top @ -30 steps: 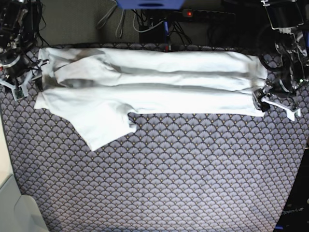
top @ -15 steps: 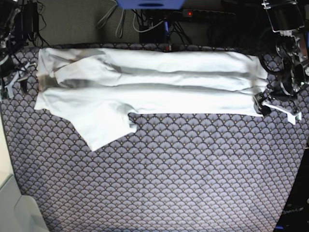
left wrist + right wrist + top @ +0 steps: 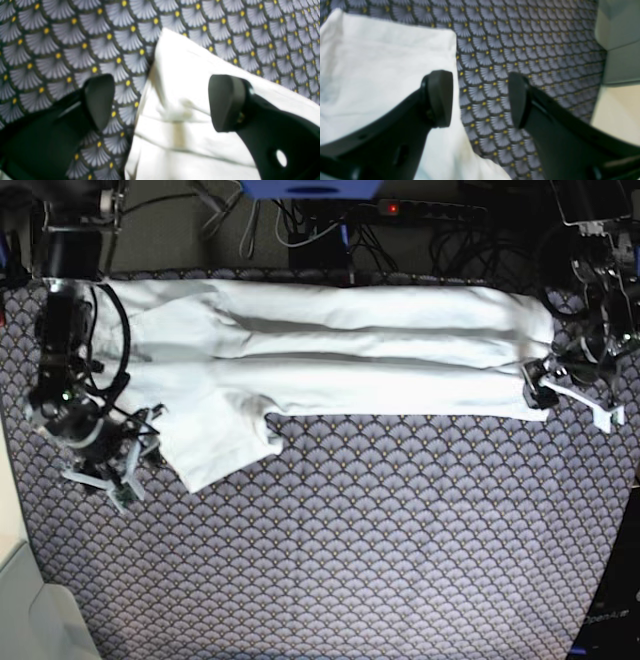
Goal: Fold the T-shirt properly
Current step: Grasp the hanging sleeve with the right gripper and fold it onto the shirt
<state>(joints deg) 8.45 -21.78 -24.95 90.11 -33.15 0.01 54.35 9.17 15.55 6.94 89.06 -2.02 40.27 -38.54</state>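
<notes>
The white T-shirt [image 3: 330, 350] lies as a long band across the far part of the cloth, one sleeve [image 3: 225, 440] sticking out toward the front left. My left gripper [image 3: 572, 402] hovers open at the shirt's right end. In the left wrist view the left gripper [image 3: 162, 102] straddles a corner of the T-shirt [image 3: 180, 75]. My right gripper [image 3: 110, 480] stands open at the shirt's front left edge, just left of the sleeve. In the right wrist view the right gripper [image 3: 478, 98] has one finger [image 3: 440, 97] over the T-shirt's edge [image 3: 382, 62] and the other over bare cloth.
A purple-grey scallop-patterned cloth [image 3: 380, 540] covers the table. Cables and a power strip [image 3: 400, 210] run along the back edge. A pale grey surface [image 3: 30, 620] sits at the front left corner, also in the right wrist view [image 3: 617, 22].
My right arm has swung from the shirt's far left corner toward the front, down to the edge beside the sleeve. The left gripper has barely moved. The shirt's left end lies as before, partly hidden by the right arm.
</notes>
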